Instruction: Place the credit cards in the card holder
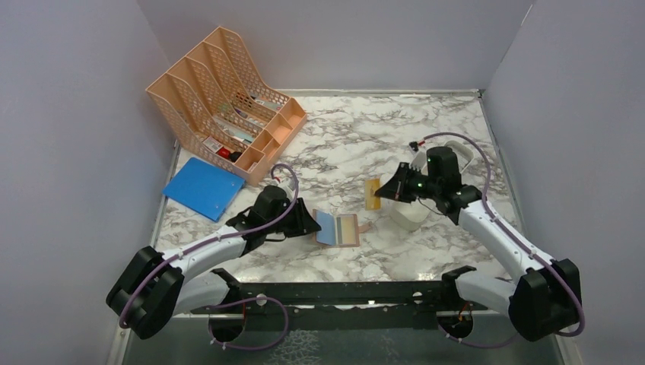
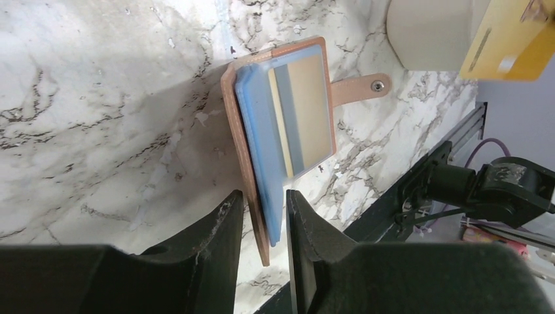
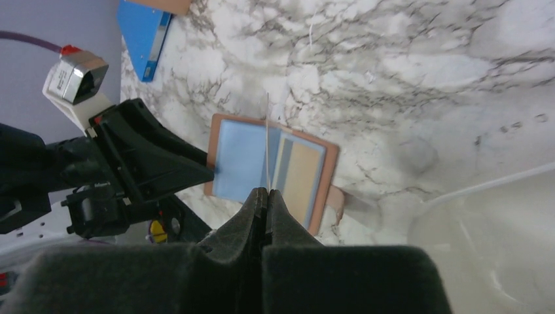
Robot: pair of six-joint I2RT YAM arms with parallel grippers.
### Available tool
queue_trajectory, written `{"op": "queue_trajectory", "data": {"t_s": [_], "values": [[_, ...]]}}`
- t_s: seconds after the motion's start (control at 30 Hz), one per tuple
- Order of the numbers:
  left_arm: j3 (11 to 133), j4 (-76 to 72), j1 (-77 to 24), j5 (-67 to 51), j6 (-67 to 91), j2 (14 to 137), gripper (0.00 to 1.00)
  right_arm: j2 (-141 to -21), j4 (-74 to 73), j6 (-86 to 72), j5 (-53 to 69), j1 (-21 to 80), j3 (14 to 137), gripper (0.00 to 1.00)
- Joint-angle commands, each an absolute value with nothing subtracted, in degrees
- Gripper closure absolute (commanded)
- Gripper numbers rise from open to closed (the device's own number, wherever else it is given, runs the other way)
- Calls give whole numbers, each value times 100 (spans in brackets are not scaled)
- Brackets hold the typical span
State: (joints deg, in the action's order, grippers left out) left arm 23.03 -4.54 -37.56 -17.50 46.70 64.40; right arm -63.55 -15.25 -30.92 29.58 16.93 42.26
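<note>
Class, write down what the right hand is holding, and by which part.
The right hand pinches a thin yellowish-gold plastic card by one edge.

The marbled desk (image 1: 365,129) carries a peach mesh organiser (image 1: 220,84) in its far left corner, a blue folder (image 1: 201,188) by the left edge, the open card holder (image 1: 338,229) toward the near edge, and a white tray (image 1: 408,219) right of centre.

Left arm stretches low over the bench, left pincer (image 2: 264,196) parted; right arm bends inward, right pincer (image 3: 266,194) clamping a credit card (image 1: 373,194).
</note>
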Motion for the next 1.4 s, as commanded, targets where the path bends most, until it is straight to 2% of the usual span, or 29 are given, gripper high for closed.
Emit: {"op": "queue_trajectory", "data": {"t_s": [0.0,0.23,0.37,0.5,0.9,1.37], "values": [[2294,-257,-3721,-1516,4421,6348,69,-6376,-740,-3764,2979,2271,3892,99],[2188,-167,-3718,-1353,4334,6320,81,-6779,166,-4442,2482,3315,3487,99],[2087,-196,-3718,-1312,4300,6335,91,-7173,566,-4569,2364,3594,3395,99],[1994,-237,-3718,-1264,4240,6395,97,-7528,870,-4661,2291,3731,3313,99],[1877,-195,-3718,-1026,4111,6572,97,-8322,1319,-4710,2110,3975,3372,99],[1808,-167,-3718,-957,4078,6692,97,-8703,1702,-4886,2072,4022,3231,99]]}}
